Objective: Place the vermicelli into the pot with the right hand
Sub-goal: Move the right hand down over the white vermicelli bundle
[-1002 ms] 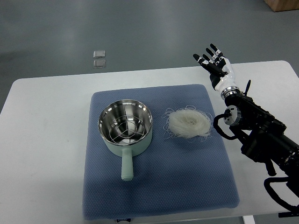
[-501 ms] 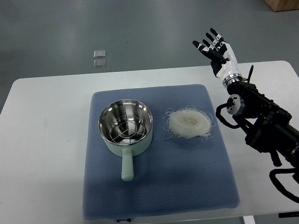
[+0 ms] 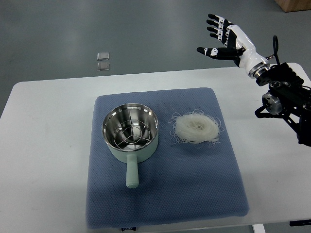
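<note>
A: Starting at the left, we are looking at a white table (image 3: 48,145) carrying a blue quilted mat (image 3: 165,194). What is sitting on the mat's left half?

B: We are seeing the pale green pot with a steel interior and a wire rack inside (image 3: 130,131), its stubby handle pointing toward our own side. Just to its right, apart from it, the loose white nest of vermicelli (image 3: 196,128) is lying on the mat, nothing gripping it.

A: And further right?

B: Our right hand, black-tipped with a white shell (image 3: 228,41), is hovering beyond the table's far edge, fingers (image 3: 216,24) spread and holding nothing. We are not seeing the left arm anywhere.

A: So which way are the noodles lying from that hand?

B: They are lying well apart from it, toward our side and to the left. The nest is roughly round, with no clear long axis, so we are judging that the approach angle matters little; the hand needs to travel down and inward before closing, then carry left to the pot.
</note>
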You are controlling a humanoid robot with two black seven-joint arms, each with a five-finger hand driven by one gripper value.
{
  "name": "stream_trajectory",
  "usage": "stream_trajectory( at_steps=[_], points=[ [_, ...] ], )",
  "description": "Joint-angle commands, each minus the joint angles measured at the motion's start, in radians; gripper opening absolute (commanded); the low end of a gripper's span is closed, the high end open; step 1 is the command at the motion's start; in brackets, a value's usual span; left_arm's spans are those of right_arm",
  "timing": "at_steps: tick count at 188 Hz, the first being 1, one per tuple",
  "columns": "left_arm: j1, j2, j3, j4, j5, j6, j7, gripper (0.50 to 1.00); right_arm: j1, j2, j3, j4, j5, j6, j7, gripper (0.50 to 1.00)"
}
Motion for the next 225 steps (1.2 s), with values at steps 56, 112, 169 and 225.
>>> stream_trajectory(
  at_steps=[56,112,169,225],
  points=[
    [0.000,0.000,0.000,0.000,0.000,0.000,0.000,1.000,0.171,-0.097,-0.192,0.041,-0.553,0.292,-0.003,0.921],
    [0.000,0.000,0.002,0.001,0.000,0.000,0.000,1.000,0.191,-0.129,-0.221,0.161,-0.833,0.412,0.035,0.921],
    [0.000,0.000,0.000,0.000,0.000,0.000,0.000,1.000,0.136,-0.158,-0.265,0.180,-0.833,0.412,0.044,0.921],
    [0.000,0.000,0.000,0.000,0.000,0.000,0.000,1.000,0.081,-0.172,-0.268,0.186,-0.841,0.378,0.041,0.921]
  ],
)
